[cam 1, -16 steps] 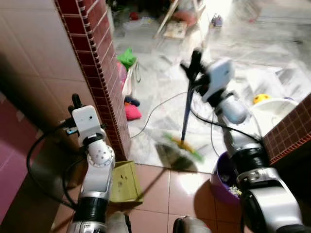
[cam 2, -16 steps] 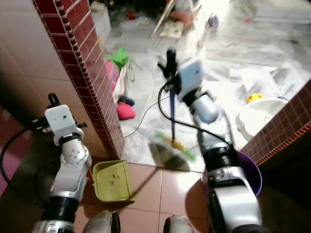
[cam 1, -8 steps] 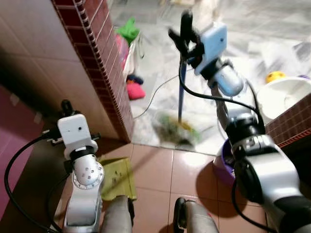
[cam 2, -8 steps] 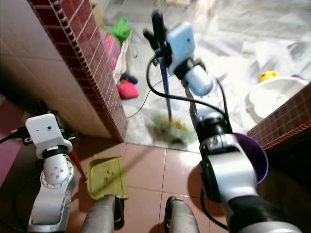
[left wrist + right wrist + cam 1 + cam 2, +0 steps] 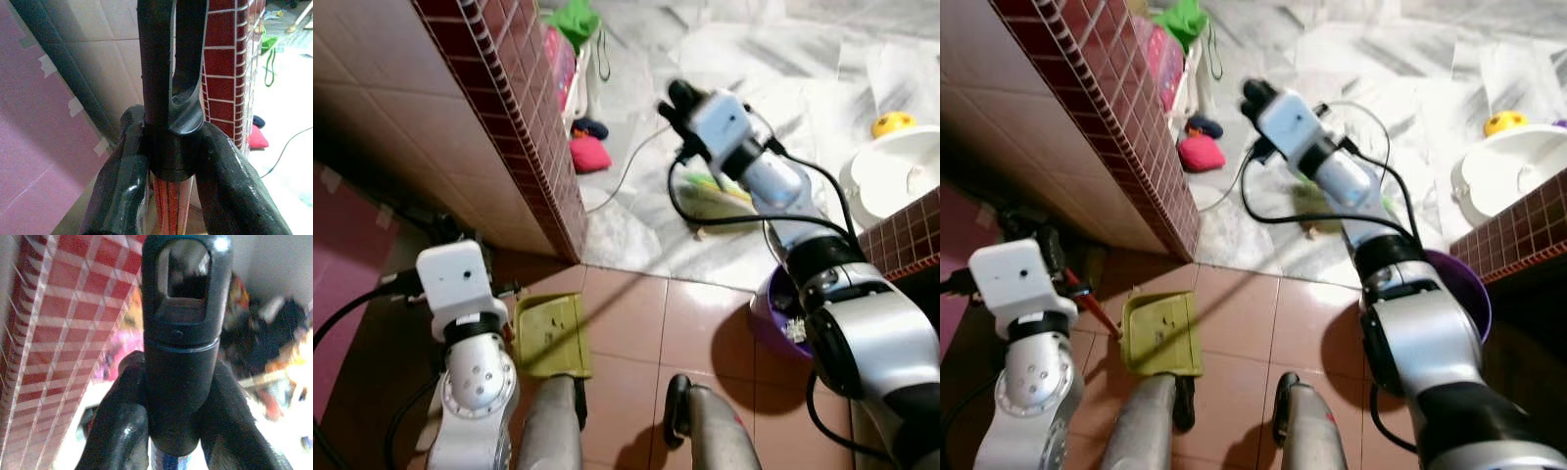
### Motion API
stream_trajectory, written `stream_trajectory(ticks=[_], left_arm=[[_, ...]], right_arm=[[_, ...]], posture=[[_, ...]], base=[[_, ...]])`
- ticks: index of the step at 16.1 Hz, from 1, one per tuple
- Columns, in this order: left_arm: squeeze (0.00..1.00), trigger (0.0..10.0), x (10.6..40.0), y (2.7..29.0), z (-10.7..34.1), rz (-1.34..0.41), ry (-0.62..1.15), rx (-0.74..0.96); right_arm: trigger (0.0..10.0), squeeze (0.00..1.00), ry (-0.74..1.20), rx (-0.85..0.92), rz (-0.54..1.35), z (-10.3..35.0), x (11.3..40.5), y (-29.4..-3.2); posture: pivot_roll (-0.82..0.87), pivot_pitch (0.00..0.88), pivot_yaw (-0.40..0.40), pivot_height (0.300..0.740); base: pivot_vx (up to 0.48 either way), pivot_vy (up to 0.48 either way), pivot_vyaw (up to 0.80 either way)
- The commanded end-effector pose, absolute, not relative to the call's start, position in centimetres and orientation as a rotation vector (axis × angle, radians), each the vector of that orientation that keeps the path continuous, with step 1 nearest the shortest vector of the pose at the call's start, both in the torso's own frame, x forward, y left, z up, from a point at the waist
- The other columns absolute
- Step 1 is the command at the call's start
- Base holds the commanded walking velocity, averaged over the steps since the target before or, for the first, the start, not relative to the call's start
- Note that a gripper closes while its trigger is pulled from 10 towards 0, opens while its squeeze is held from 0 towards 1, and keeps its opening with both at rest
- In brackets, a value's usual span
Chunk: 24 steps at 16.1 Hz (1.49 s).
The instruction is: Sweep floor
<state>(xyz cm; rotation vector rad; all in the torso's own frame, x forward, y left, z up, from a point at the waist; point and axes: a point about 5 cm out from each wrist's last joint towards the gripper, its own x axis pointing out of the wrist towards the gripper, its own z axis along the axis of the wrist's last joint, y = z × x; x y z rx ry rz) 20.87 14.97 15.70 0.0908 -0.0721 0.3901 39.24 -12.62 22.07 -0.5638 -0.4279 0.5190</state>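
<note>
Mid-sweep, nowhere near done as far as I'm judging.

Right end effector (image 5: 178, 440) is clamping the black cap of the broom handle (image 5: 183, 333); in the right wrist view both fingers (image 5: 120, 431) are pressing against it from either side. In the head views that arm is reaching up toward frame centre, over the marble floor (image 5: 803, 59). The green broom head (image 5: 1317, 206) is sitting on the marble just below and behind the arm, centre of frame, mostly hidden by arm and cable.

Left end effector (image 5: 171, 196) is closing on the red-striped dustpan handle (image 5: 168, 205), black hang-loop end sticking up between the fingers. The green dustpan (image 5: 550, 335) is lying flat on the brown tile floor (image 5: 705, 323), lower centre-left, just inside the line where the tile meets the marble, beside the red brick-tiled wall corner (image 5: 524, 117).

Status:
- Both tools are in hand.
- Dustpan looks nearly empty, a few dark specks on it; can't tell whether that's debris or marks.
- No clear dirt pile visible at the pan lip.
- Broom head and pan are well apart, so nothing is being pushed in right now.

Remaining, by my read: drag the broom toward the pan, gather onto it, dump. A purple bin (image 5: 773, 308) with scraps in it is sitting at lower right, by the right arm, a likely dump target.

Clutter on the marble (pink item (image 5: 587, 154), white cord (image 5: 626, 186)) could be snagging the bristles.
</note>
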Motion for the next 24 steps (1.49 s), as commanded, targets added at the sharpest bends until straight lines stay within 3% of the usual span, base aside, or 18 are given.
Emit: stream_trajectory(ticks=[1,4,8,14,20,24], left_arm=[[0.00,10.0,20.3,14.8,14.4,0.408,0.027,0.089],[0.00,10.0,20.8,14.4,14.4,0.391,0.031,0.081],[0.00,10.0,21.6,14.0,14.0,0.379,0.032,0.069],[0.00,10.0,25.5,12.8,13.1,0.356,-0.002,0.031],[0.00,10.0,28.9,12.6,12.5,0.441,-0.044,0.053],[0.00,10.0,30.8,11.4,12.3,0.429,-0.067,-0.003]], right_arm=[[10.0,0.00,-0.337,-0.442,0.491,20.2,39.3,-12.8],[10.0,0.00,-0.150,-0.170,0.531,15.1,38.0,-12.8],[10.0,0.00,-0.127,-0.043,0.617,13.7,36.9,-13.7],[10.0,0.00,-0.158,0.132,0.748,15.3,34.3,-14.7],[10.0,0.00,-0.095,0.070,0.820,18.0,32.1,-17.0],[10.0,0.00,-0.099,0.251,0.783,20.7,32.4,-17.7]], posture=[[0.24,0.387,0.072,0.740],[0.21,0.379,0.063,0.740],[0.17,0.349,0.044,0.740],[0.04,0.253,0.009,0.740],[-0.07,0.142,-0.009,0.740],[-0.14,0.064,-0.027,0.740]], base=[[0.000,0.000,0.00],[0.000,0.000,0.00],[0.000,0.000,0.00],[0.000,0.000,0.00],[0.000,0.000,0.00],[0.000,0.000,0.00]])
